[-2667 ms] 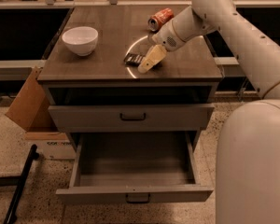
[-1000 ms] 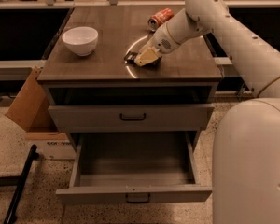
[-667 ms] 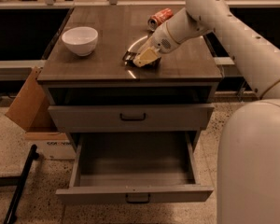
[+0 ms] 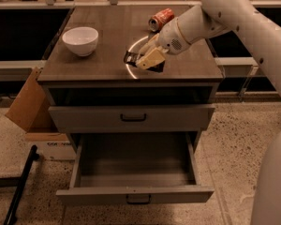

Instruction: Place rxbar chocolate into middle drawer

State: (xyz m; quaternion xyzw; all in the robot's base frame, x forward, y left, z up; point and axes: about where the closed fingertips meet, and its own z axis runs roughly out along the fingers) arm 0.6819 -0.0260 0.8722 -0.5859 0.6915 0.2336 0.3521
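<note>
The rxbar chocolate, a dark flat bar, is held in my gripper just above the wooden cabinet top near the front, right of centre. My gripper is closed on the bar and covers its middle; the bar's ends show to the left of it and below right. The middle drawer stands pulled open below, with nothing in it. The grey drawer above it is closed.
A white bowl sits on the left of the cabinet top. An orange-red soda can lies at the back, just behind my arm. A cardboard box leans at the cabinet's left and a black pole lies on the floor.
My gripper has closed on the bar and shifted slightly left. The bar has moved with my gripper; the bowl, can and drawers have not moved.
</note>
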